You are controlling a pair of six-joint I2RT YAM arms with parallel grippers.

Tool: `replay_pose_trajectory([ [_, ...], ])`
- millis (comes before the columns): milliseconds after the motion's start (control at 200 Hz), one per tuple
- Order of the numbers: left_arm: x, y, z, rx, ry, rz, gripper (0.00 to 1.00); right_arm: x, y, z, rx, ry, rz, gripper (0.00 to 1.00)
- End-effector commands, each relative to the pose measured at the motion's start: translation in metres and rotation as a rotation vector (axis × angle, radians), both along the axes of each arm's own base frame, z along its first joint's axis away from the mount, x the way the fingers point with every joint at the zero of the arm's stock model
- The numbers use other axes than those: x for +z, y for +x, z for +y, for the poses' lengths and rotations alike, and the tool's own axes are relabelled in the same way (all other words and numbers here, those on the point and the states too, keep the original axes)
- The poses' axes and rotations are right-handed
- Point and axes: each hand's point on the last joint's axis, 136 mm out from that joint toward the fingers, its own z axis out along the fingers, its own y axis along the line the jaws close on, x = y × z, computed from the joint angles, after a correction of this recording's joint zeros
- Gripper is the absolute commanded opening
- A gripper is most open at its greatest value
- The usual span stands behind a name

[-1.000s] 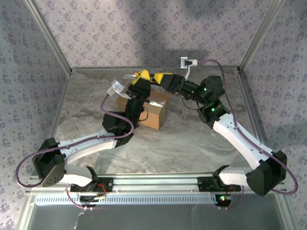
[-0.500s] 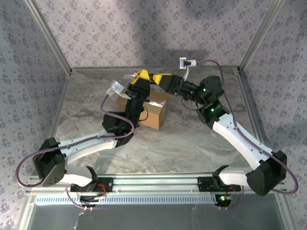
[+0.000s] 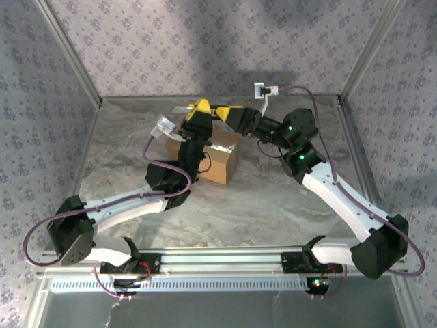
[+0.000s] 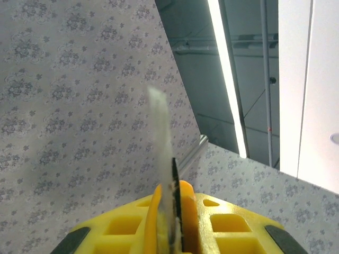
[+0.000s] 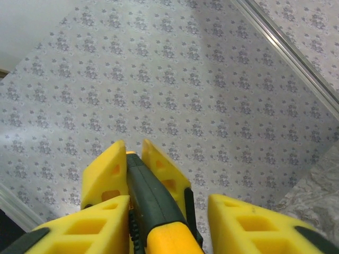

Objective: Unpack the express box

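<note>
Right claw nudged toward left claw, one express box

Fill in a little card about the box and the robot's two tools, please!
box: small brown cardboard express box, on the grey marbled table
left tool: shut on a thin pale strip
right tool: fingers apart around a dark green and yellow plastic handle
where the tools are: close together near the box's far edge
</note>
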Motion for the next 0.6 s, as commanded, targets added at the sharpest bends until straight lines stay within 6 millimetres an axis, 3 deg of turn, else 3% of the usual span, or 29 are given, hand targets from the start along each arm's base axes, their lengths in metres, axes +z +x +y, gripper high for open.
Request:
replay_pose_trajectory([
  [0,0.013,-0.003,0.003,0.033,-0.01,-0.036,0.0,0.018,-0.011,-0.002,0.003,0.014,-0.055,0.28],
  [120,0.008,-0.001,0.003,0.032,-0.01,-0.024,0.0,0.016,-0.01,-0.002,-0.004,0.003,-0.049,0.09],
  [295,-0.002,0.002,0.003,0.03,-0.006,0.006,0.0,0.014,-0.01,-0.004,-0.02,-0.011,-0.048,0.0],
  [320,-0.004,0.002,0.002,0.027,-0.001,0.01,0.04,0.028,-0.013,-0.007,-0.026,0.003,-0.074,0.0],
  [380,-0.008,0.003,0.0,0.016,0.008,0.028,0.24,0.028,-0.013,-0.008,-0.039,-0.005,-0.074,0.0],
  [445,-0.012,0.005,-0.003,0.002,0.024,0.048,0.35,0.026,-0.012,-0.009,-0.051,-0.015,-0.075,0.0],
  [500,-0.016,0.007,-0.006,-0.011,0.039,0.071,0.53,0.026,-0.011,-0.01,-0.066,-0.024,-0.076,0.0],
  [595,-0.021,0.008,-0.01,-0.036,0.061,0.103,0.63,0.023,-0.008,-0.011,-0.094,-0.044,-0.075,0.0],
])
